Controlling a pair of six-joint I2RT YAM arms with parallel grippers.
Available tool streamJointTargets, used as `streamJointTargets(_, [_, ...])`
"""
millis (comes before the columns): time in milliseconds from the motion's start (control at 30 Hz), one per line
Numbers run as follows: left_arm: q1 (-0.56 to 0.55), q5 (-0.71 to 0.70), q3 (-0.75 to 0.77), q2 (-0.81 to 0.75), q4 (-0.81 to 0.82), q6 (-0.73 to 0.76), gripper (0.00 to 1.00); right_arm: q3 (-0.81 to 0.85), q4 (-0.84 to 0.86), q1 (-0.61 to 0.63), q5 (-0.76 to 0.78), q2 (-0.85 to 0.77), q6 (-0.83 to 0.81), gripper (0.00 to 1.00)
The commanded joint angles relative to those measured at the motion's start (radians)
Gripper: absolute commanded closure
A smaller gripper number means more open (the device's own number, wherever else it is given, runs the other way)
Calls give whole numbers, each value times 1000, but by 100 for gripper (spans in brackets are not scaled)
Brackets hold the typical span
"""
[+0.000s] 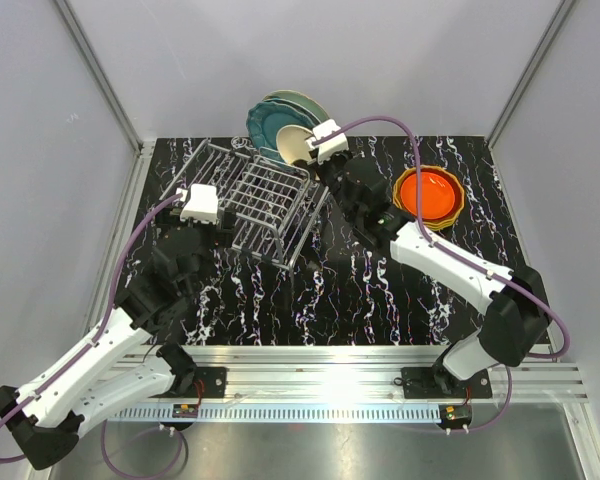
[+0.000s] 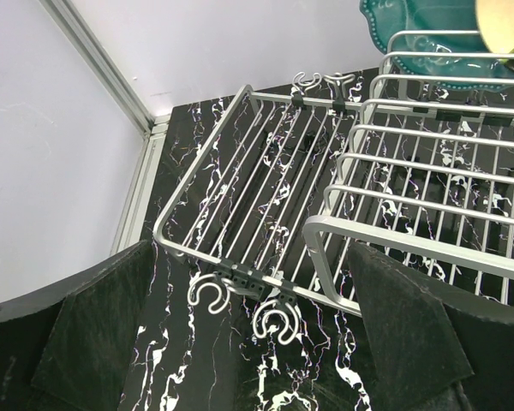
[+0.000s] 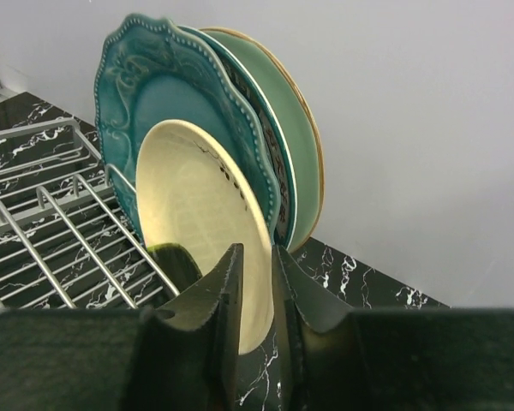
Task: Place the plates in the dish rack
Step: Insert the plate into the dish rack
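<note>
The silver wire dish rack (image 1: 265,200) stands at the back centre-left; it also fills the left wrist view (image 2: 428,188). A dark teal plate (image 1: 268,125) and a mint green plate (image 1: 302,103) stand upright at its far end. My right gripper (image 1: 315,150) is shut on the rim of a cream plate (image 3: 201,223), held upright in front of the teal plate (image 3: 167,94) and the mint green plate (image 3: 295,154). A red-orange plate (image 1: 430,192) tops a stack at the right. My left gripper (image 2: 257,360) is open and empty at the rack's near left corner.
Grey enclosure walls stand close behind the rack and plates. A yellow-rimmed plate (image 1: 458,212) lies under the red-orange one. Hooks (image 2: 278,324) hang off the rack's near rail. Black marbled table (image 1: 360,290) lies in front.
</note>
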Motion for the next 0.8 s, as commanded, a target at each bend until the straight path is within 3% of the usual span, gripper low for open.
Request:
streamJointTargets(0, [5, 13, -1, -15, 42, -9, 1, 61, 61, 12, -4, 8, -4, 73])
streamJointTargets(467, [5, 11, -3, -15, 42, -8, 1, 63, 51, 14, -4, -19, 14, 71])
streamJointTargets(767, [5, 13, -1, -12, 40, -9, 1, -58, 68, 5, 94, -179, 126, 68])
